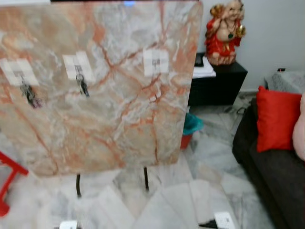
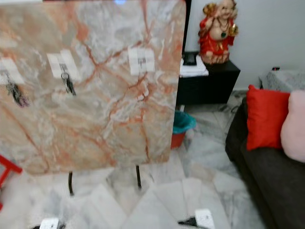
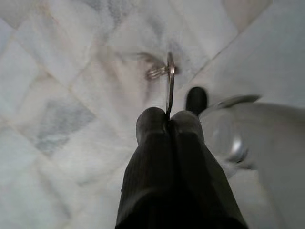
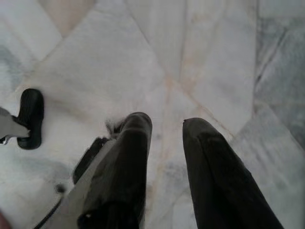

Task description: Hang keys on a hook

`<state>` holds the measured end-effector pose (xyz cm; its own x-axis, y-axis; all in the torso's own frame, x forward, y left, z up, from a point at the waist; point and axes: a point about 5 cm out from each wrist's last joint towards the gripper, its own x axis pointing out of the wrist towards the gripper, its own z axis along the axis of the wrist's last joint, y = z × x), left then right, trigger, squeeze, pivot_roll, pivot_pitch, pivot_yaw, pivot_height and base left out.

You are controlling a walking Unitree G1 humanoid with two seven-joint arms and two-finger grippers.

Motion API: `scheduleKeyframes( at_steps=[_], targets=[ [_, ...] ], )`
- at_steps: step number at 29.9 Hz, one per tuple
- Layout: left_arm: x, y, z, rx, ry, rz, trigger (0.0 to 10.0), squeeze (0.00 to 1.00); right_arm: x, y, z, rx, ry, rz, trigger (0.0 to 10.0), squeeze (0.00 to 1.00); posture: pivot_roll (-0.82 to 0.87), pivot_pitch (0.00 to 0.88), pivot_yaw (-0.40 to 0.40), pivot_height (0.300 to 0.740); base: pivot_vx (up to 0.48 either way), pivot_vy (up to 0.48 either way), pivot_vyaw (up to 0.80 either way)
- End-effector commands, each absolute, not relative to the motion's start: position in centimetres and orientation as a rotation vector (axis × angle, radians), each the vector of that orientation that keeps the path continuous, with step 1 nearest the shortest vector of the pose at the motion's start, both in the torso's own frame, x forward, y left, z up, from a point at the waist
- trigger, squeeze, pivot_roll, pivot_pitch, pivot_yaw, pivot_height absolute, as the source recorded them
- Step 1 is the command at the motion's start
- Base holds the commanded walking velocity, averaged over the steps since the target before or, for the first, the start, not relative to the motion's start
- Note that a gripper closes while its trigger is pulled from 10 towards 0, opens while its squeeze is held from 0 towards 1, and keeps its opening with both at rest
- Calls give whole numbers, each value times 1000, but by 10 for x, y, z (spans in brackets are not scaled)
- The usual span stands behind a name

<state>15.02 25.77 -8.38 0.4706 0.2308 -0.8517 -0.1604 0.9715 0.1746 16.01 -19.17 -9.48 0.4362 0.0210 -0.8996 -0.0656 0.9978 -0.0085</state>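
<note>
Head views: a large marble-patterned board [image 1: 100, 90], veined in orange and grey, stands upright on thin dark legs [image 1: 146, 178] over a pale marble floor [image 1: 181, 200]. Three white hook pads are stuck across its upper part. The left hook [image 1: 18, 71] carries a dark bunch of keys [image 1: 29, 94], the middle hook [image 1: 78, 66] carries a smaller bunch [image 1: 83, 86], and the right hook [image 1: 156, 62] is bare. Behind the board's right edge a red and gold figurine [image 1: 224, 31] stands on a black cabinet [image 1: 219, 81], with white papers [image 1: 204, 70] beside it. A teal-lined red bin [image 1: 189, 130] sits on the floor by the board. A dark sofa [image 1: 271, 167] at the right holds a red cushion [image 1: 276, 125] and a pink one [image 2: 293, 126]. A red frame [image 1: 9, 176] pokes in at the lower left. No writing can be read.

Left wrist view: the left gripper [image 3: 169, 121] has its fingers [image 3: 152, 126] pressed together, pinching a thin metal key [image 3: 169, 90] ring, seen edge-on, that sticks out from the tips, with blurred keys at its far end. It hangs above the floor, near the robot's pale foot [image 3: 257, 138].

Right wrist view: the right gripper [image 4: 167, 125] points down at the floor tiles, its fingers [image 4: 138, 129] parted by a clear gap with nothing between them.
</note>
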Motion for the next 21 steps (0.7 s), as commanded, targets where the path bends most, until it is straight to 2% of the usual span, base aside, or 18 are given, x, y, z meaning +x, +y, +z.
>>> scheduleKeyframes(
  at_steps=[1,5,10,15,21],
  targets=[
    [162,251,-81,71,1011,231,10000,0,166,-202,-91,-61,1095,31,10000,0,147,0,-51,740,0,-289,0],
    [174,253,-75,75,975,237,10000,0,168,-203,-90,-64,1088,32,10000,0,150,0,-57,740,0,-263,0],
    [204,259,-56,98,864,223,10000,0,171,-204,-88,-76,1086,29,10000,0,154,0,-67,740,0,0,0],
    [210,257,-54,150,851,179,10000,0,171,-205,-88,-81,1089,33,10000,0,151,0,-71,740,0,0,0],
    [218,257,-48,127,802,188,10000,0,171,-204,-88,-76,1090,36,10000,0,150,0,-74,740,83,0,0]
  ],
)
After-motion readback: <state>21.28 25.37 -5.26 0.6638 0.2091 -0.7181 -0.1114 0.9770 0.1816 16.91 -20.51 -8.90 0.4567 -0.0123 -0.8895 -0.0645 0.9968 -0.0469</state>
